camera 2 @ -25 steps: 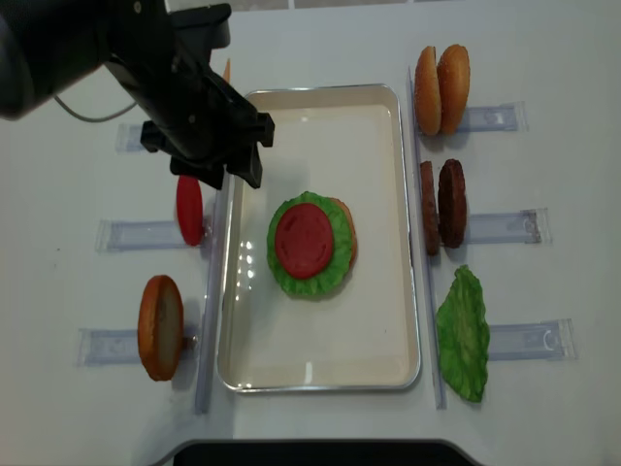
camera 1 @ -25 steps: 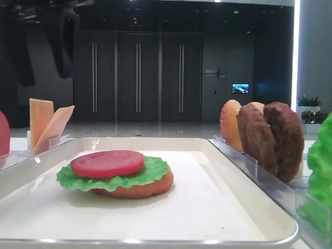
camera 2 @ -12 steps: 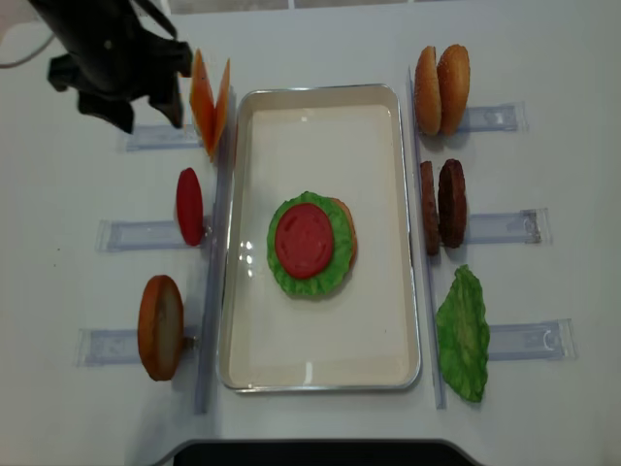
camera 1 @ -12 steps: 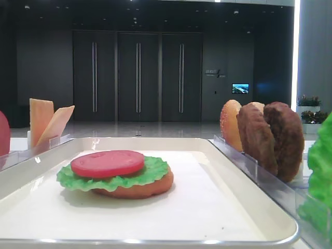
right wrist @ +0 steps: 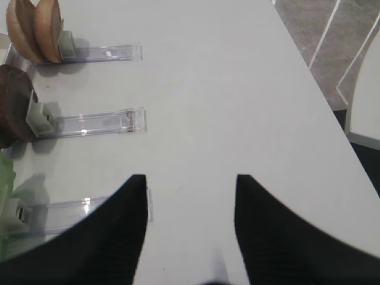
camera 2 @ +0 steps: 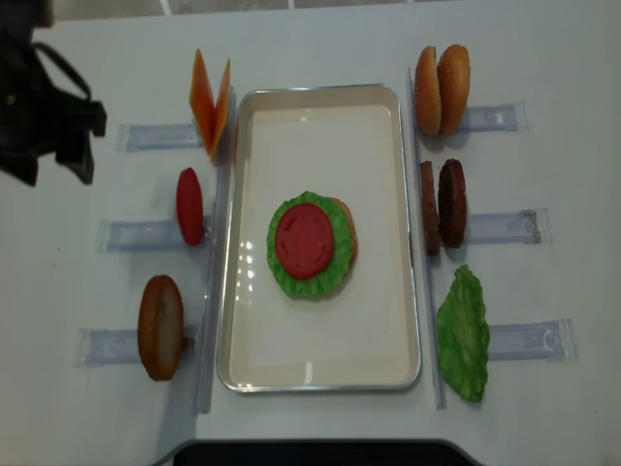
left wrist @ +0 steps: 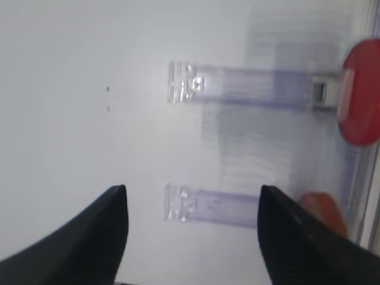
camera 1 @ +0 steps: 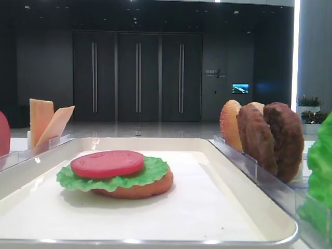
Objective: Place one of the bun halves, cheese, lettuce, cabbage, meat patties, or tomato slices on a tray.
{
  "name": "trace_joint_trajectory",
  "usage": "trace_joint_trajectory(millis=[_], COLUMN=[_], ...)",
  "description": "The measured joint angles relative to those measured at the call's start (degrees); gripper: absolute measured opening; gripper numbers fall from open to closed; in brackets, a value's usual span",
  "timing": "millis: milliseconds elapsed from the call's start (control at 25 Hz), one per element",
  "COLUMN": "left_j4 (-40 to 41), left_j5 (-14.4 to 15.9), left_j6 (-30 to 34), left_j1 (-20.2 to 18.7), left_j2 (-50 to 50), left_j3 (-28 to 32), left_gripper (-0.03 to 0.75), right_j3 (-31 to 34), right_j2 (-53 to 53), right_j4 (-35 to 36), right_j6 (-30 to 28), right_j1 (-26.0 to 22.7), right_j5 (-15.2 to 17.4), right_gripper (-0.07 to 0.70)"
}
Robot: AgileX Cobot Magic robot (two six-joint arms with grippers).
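White tray (camera 2: 320, 116), tomato slice (camera 2: 305, 240), no legible writing

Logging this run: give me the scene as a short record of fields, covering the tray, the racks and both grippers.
tray: white, rectangular, centre of table
stack on tray: bun half at bottom, lettuce on it, tomato slice on top
left racks: cheese slices, spare tomato slice, bun half on rack
right racks: bun halves, meat patties, lettuce leaf
left gripper: open, empty, over bare table left of the racks
right gripper: open, empty, over bare table
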Motion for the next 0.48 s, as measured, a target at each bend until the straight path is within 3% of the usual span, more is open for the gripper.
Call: trace_joint_trajectory(millis=[240,480], left_j4=[-0.07,-0.39], left_j5=[-1.61,-3.65], left_j6=[-0.10,-1.36], left_j1=[0.00,0.00], left_j2=[-15.64,-29.98], left_j3=[18.81,31.40], left_gripper=[0.521,0.521], right_j3=[0.00,0.00], right_j2=[0.00,0.00], right_j4=[0.00,0.00], right_j6=[0.00,0.00], right_j1=[0.00,0.00], right_j5=[0.00,0.00], right_gripper=[0.328,0.328])
